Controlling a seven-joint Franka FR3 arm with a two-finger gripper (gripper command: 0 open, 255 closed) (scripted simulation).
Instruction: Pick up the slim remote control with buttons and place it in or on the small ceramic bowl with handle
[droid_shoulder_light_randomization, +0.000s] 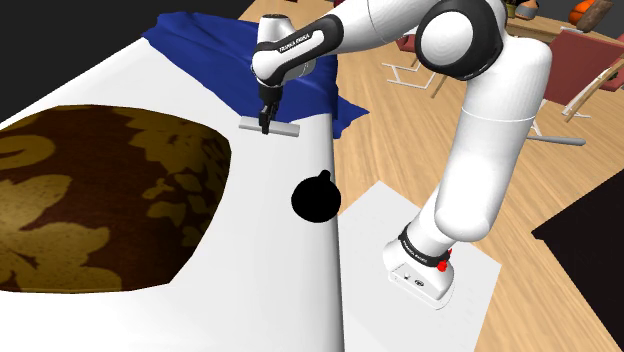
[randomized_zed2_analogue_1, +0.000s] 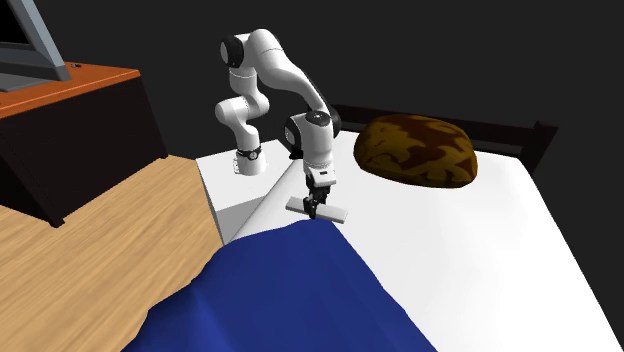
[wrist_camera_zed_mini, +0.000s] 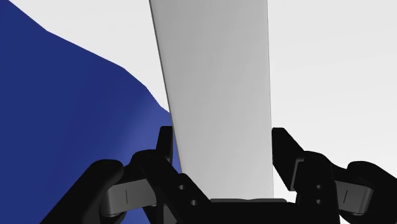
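My gripper (droid_shoulder_light_randomization: 265, 124) clamps the pale grey remote (droid_shoulder_light_randomization: 286, 130) across its width. Grasp made, carry not yet: the black handled bowl (droid_shoulder_light_randomization: 317, 199) sits at its five o'clock in the shoulder view.

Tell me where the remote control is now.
In the shoulder view the grey remote control is upper middle, clasped in the end effector at the edge of the blue blanket, beyond the black bowl.

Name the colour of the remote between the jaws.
Plain light grey remote, no buttons visible; the wrist view shows it best.
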